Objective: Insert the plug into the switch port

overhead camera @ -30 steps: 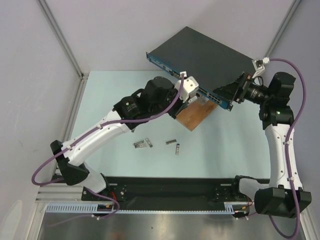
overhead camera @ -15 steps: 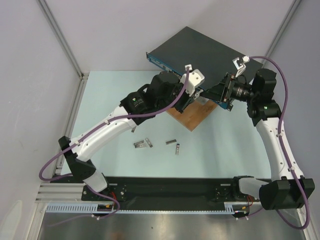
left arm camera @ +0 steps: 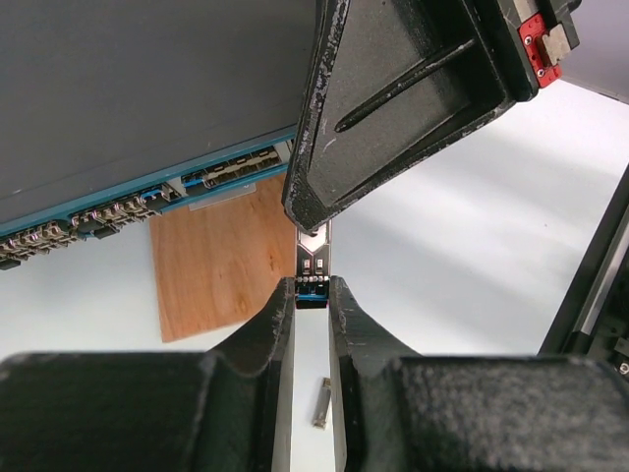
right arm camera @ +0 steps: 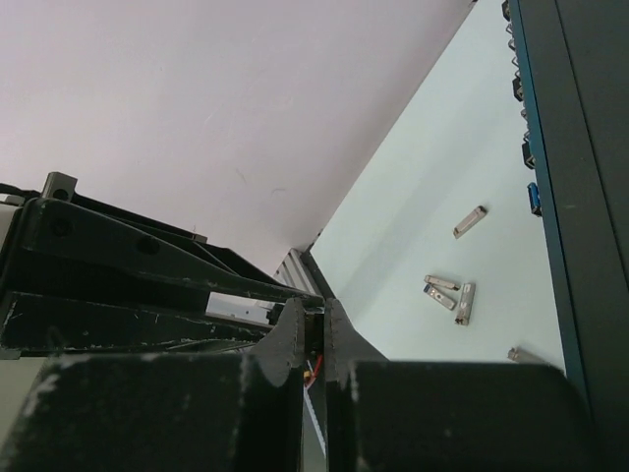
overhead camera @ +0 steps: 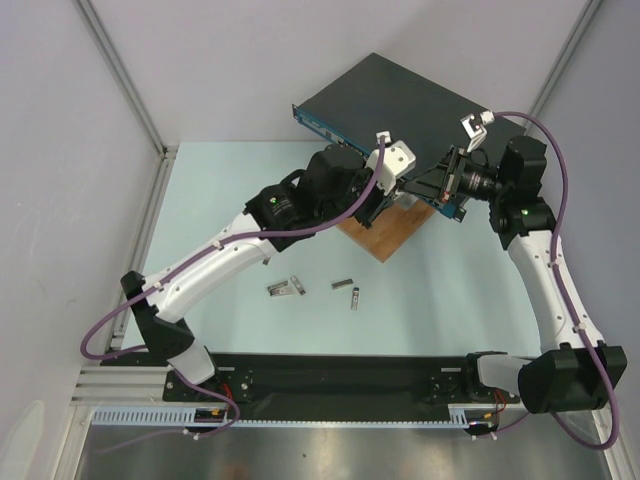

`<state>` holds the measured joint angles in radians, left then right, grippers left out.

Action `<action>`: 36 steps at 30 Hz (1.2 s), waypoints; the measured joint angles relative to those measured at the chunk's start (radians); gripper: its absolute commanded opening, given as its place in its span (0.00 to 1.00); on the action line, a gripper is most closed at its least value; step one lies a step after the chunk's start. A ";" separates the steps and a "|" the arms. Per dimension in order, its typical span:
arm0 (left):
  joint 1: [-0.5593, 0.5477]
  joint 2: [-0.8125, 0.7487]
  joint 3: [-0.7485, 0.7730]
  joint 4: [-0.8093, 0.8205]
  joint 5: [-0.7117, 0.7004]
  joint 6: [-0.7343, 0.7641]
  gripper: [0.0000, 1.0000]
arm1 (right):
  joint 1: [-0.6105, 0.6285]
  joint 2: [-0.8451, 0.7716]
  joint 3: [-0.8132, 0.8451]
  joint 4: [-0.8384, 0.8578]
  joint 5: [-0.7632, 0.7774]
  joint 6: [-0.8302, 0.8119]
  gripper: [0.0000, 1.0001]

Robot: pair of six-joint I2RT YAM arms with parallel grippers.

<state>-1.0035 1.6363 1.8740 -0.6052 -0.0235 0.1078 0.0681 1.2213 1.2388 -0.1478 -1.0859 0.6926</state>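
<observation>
Plug [left arm camera: 313, 264] pinched in left jaws, right jaws narrow on its far end; uneven pulling could twist it loose beside the switch [left arm camera: 147, 98].

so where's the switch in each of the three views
top external: switch upper centre, set at an angle
left wrist: switch fills the upper left
right wrist: switch runs down the right edge
shared landmark: its blue front strip

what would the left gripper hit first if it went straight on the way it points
Probably the right gripper, right at the far end of the plug the left gripper pinches. The switch looks off to the side of that line.
</observation>
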 measured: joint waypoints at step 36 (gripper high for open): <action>0.002 -0.013 -0.076 0.080 0.034 0.048 0.00 | -0.032 0.002 -0.145 0.284 -0.066 0.371 0.33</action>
<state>-1.0012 1.6230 1.7981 -0.5251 0.0105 0.1558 0.0364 1.2228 1.0943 0.1360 -1.1515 1.0637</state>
